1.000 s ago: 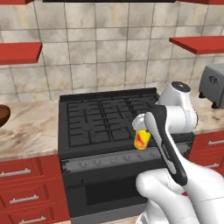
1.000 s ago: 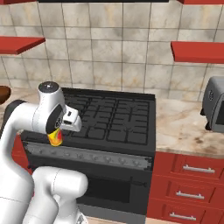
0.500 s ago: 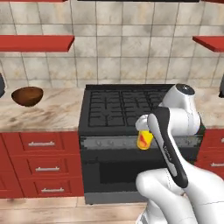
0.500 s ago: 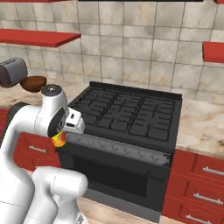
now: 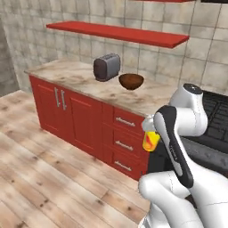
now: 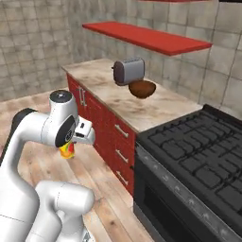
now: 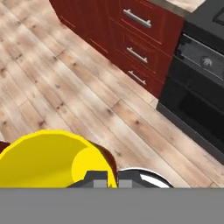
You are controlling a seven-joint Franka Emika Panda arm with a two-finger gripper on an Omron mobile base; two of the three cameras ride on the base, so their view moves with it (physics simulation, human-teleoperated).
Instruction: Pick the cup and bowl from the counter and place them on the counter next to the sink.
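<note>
Left base view. I carry the cup in my gripper, held low in front of my forearm, out over the floor and off the front edge of the counter. The bowl sits on the counter just beside the toaster, toward the back edge and closer to the stove end than the toaster is. From my gripper the bowl lies up and away, well apart, with the red drawers between us. The sink is not visible here, so I cannot yet fix the drop-off spot.

Right base view. Cup hangs below my wrist, yellow with a red-orange patch on its side; the patch is too small to read as writing. Gripper is clenched on it. The bowl and toaster stand almost touching in this view, near the counter's far edge, and the stove adjoins the counter's end.

Hand view. The cup's open yellow mouth fills the lower left, its long axis running roughly along my gripper. Beyond it: wooden floor, drawer fronts, oven door. No brand, label or legible text anywhere.

Judgement: cup is in transit; the bowl is untouched.
</note>
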